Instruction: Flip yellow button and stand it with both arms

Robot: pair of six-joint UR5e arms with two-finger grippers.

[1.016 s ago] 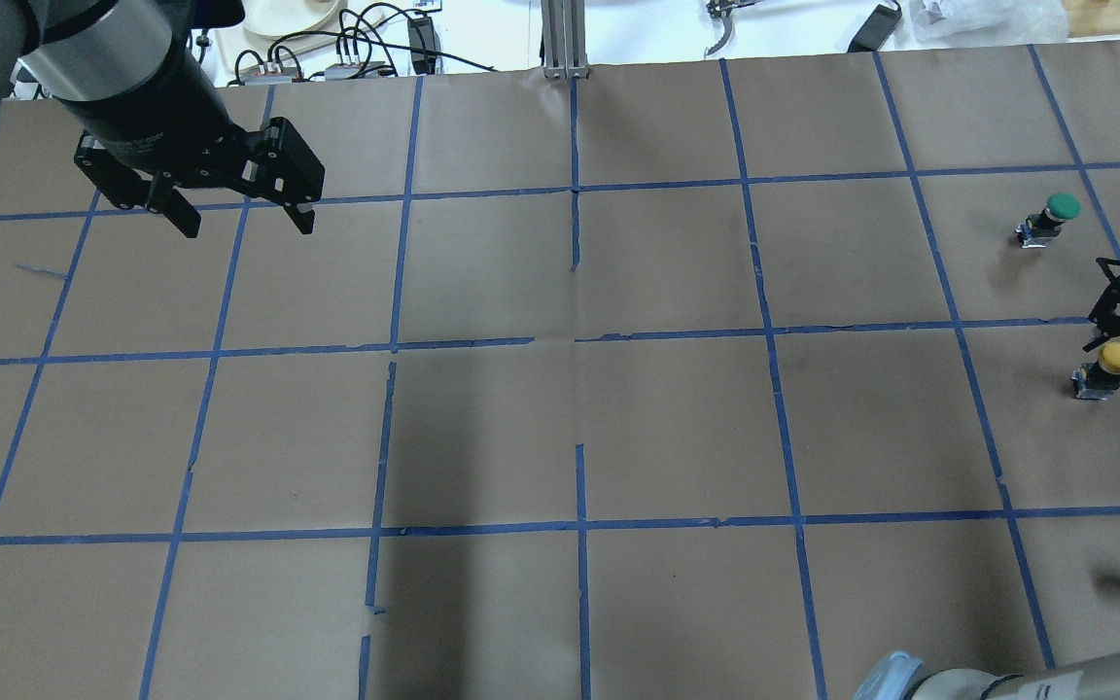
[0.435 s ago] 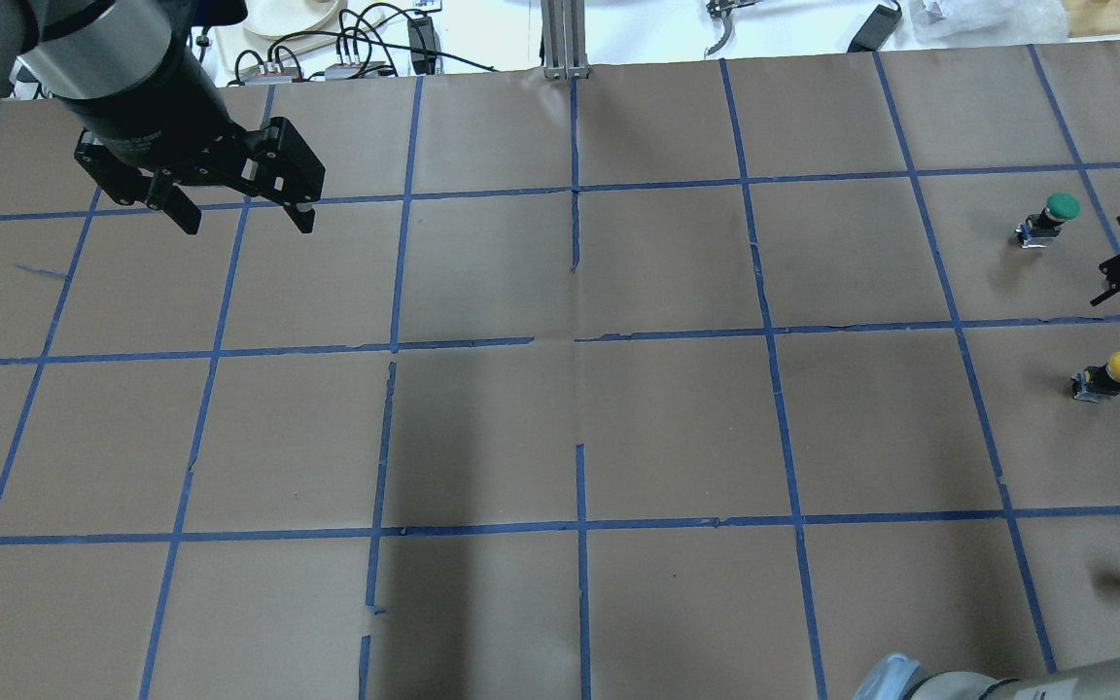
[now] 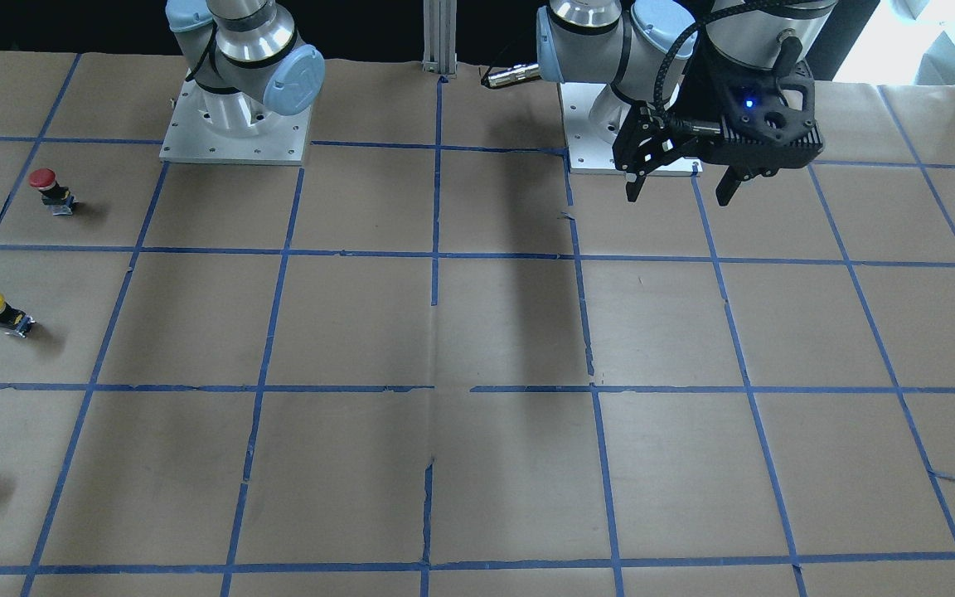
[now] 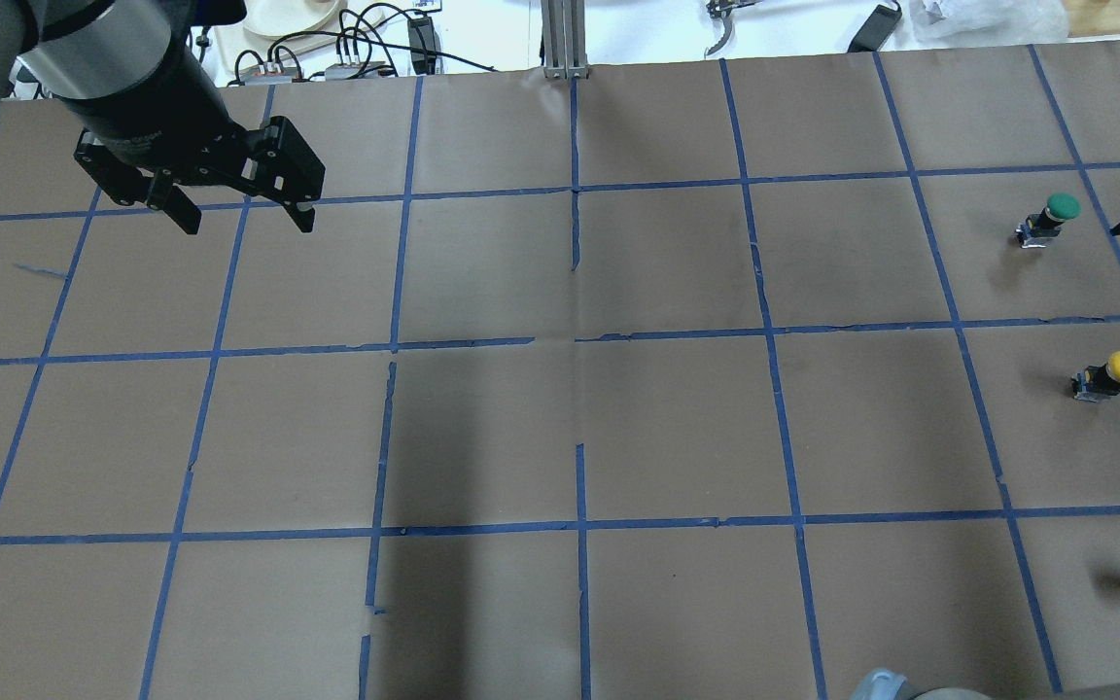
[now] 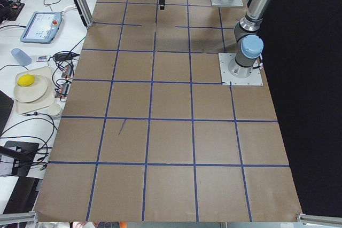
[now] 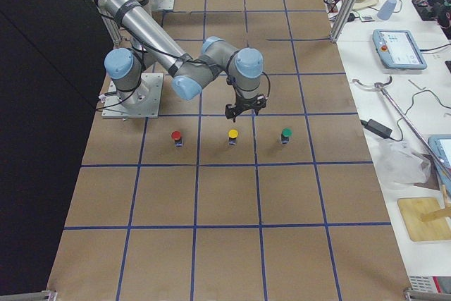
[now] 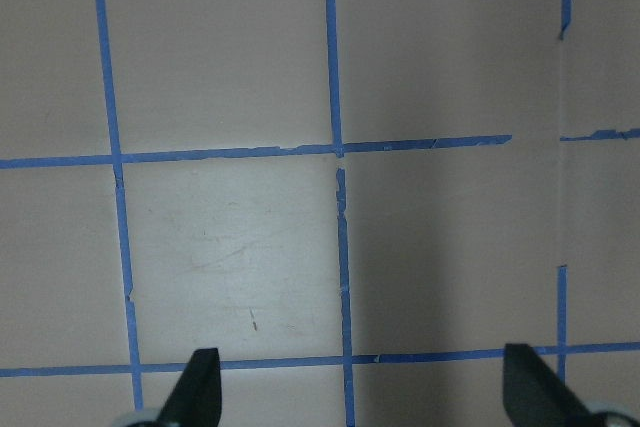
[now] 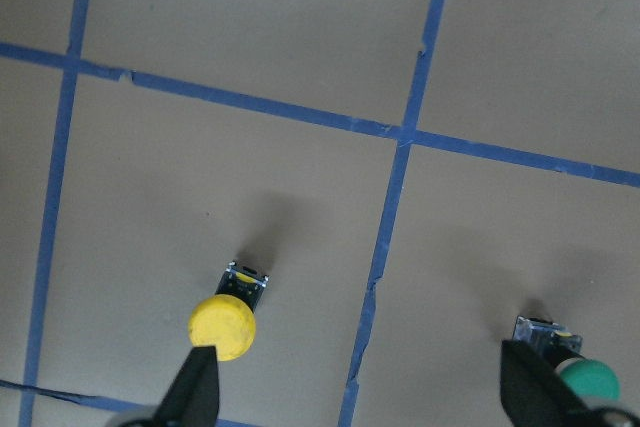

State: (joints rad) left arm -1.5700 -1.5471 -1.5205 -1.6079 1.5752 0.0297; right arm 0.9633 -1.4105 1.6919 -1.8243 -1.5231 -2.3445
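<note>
- A second ago the right gripper (image 8: 358,372) sat around the yellow button (image 4: 1111,373). Now it has let go and moved up and away, toward the green button (image 4: 1054,214).
- Its fingers (image 8: 200,387) are spread wide and hold nothing. In the right wrist view you can see one on each side, with the yellow button low down beside one of them.
- The yellow button stands by itself on its base with the cap on top. It is on the table (image 4: 560,418), on the robot's right side, between the red button (image 6: 176,136) and the green button.
- It is in the same spot as just before, so it did not tip when the gripper left.
- The left gripper (image 4: 245,222) has not moved. It hangs over the other side of the table, well apart from the buttons, fingers spread and empty.
- I think the job is as good as done. You only need to check that the button stays up.
</note>
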